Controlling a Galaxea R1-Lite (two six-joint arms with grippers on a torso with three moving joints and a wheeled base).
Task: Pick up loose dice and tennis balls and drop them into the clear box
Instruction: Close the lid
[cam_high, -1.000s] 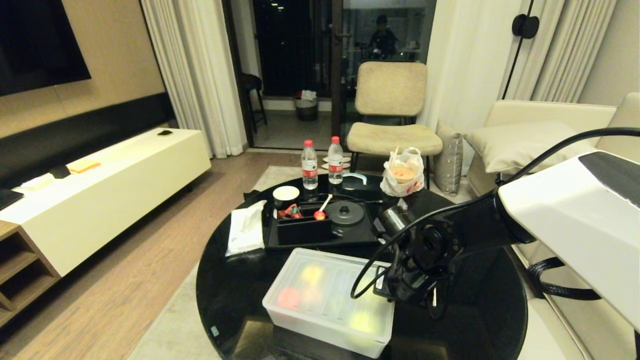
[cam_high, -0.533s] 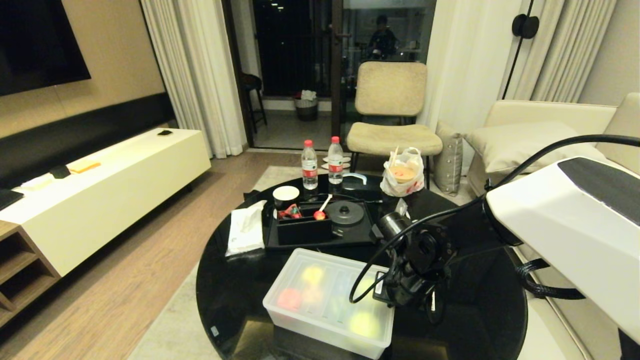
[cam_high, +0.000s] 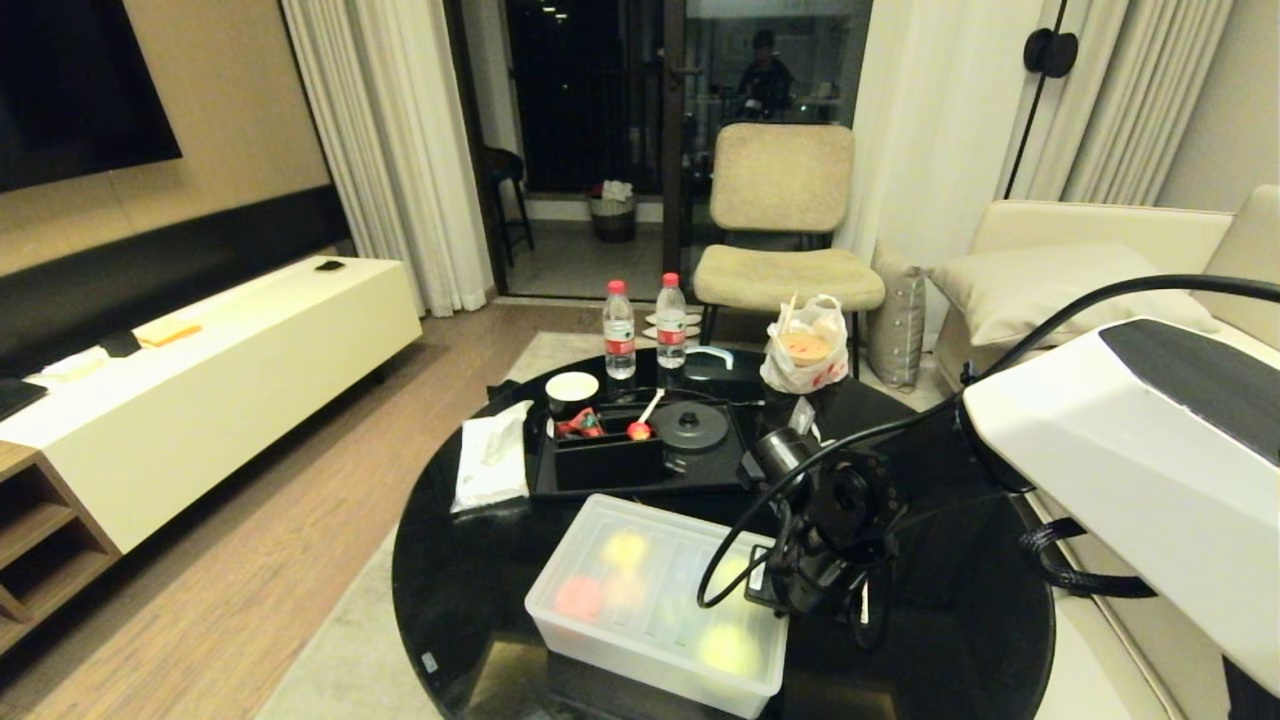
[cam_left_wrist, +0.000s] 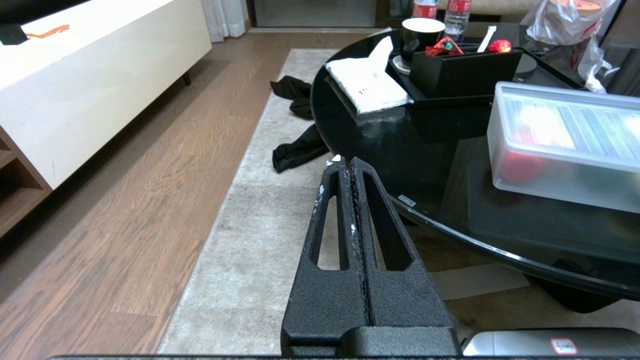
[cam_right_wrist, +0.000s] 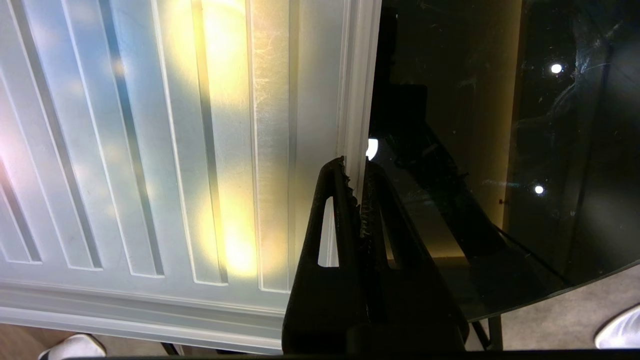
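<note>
On the round black glass surface (cam_high: 480, 600) I see the translucent whitish rectangular clear box (cam_high: 640, 640), ribbed lid on, blurred yellow and red shapes inside, long axis running near-right to far-left. My right gripper (cam_right_wrist: 354, 167) pinches the lid's edge; the left gripper (cam_left_wrist: 345, 162) hangs beside the surface, jaws closed, empty.

Warm dim room light, glare on the black table (cam_high: 480, 600).

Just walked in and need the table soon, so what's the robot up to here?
The right gripper is shut and sits at the right-hand edge of the clear box's lid on the round black table. The lid is on, with coloured shapes showing through it. No loose dice or balls are in view. The left gripper, also shut, is parked beside the table over the rug.
</note>
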